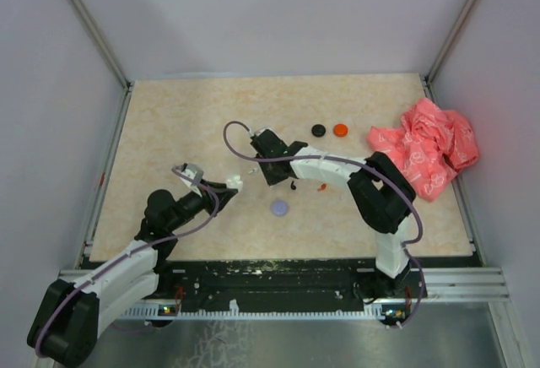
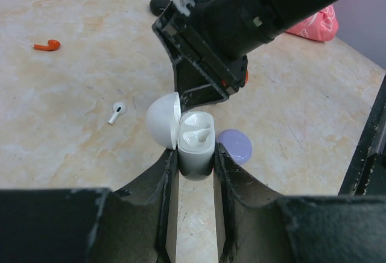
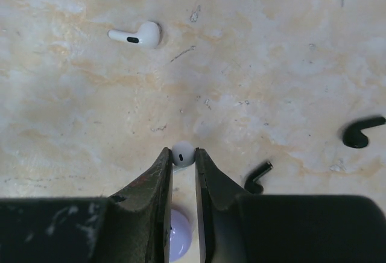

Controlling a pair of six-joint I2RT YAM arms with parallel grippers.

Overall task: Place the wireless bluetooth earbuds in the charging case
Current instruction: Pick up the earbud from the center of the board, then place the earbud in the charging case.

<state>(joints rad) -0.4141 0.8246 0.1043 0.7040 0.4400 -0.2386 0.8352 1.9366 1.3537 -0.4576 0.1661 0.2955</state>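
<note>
One white earbud (image 3: 183,154), stem hidden.

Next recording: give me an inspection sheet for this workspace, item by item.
Surface: beige marbled tabletop, lightly scuffed.
Job's things: white charging case, lid open; held white earbud; loose white earbud, red earbud, black earbud and second black earbud lying on the table.
Clutter: black disc, orange disc, lilac disc, pink-red bag at far right.
Grippers: left gripper shut on the case; right gripper shut on the held earbud.
Cables: purple cable along each arm, looping near the wrists.
Surroundings: grey walls; metal rails and a dark frame edge around the table.
</note>
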